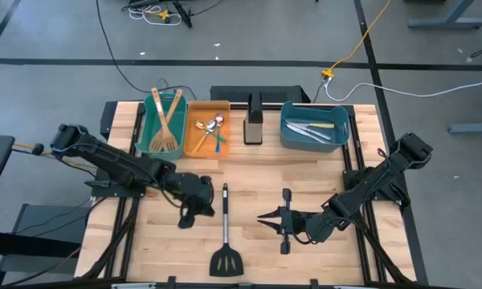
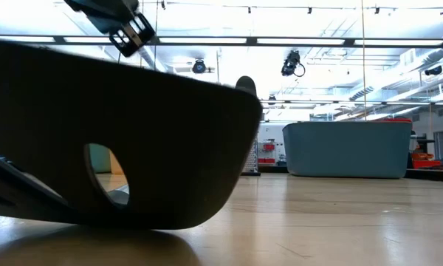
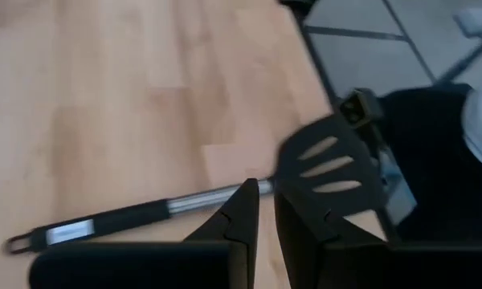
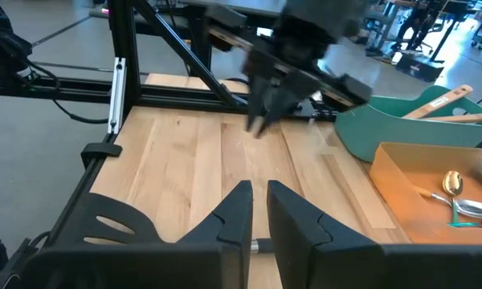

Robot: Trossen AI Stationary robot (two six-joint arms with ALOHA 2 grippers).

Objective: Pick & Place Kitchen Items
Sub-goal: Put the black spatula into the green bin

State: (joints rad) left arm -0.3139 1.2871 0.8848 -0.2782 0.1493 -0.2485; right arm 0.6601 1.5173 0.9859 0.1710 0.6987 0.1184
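A black slotted turner with a steel handle lies flat on the wooden table, head toward the near edge. In the low view its head fills the foreground. My left gripper hovers just left of the turner's handle, fingers slightly open and holding nothing; in the left wrist view they point at the turner. My right gripper hangs right of the handle, slightly open and holding nothing. Wooden spatulas lean in the teal bin, spoons lie in the orange bin, and knives lie in the blue bin.
Three bins stand along the far edge: teal, orange and blue. A dark upright block stands between the orange and blue bins. Bare tabletop lies between the bins and the arms.
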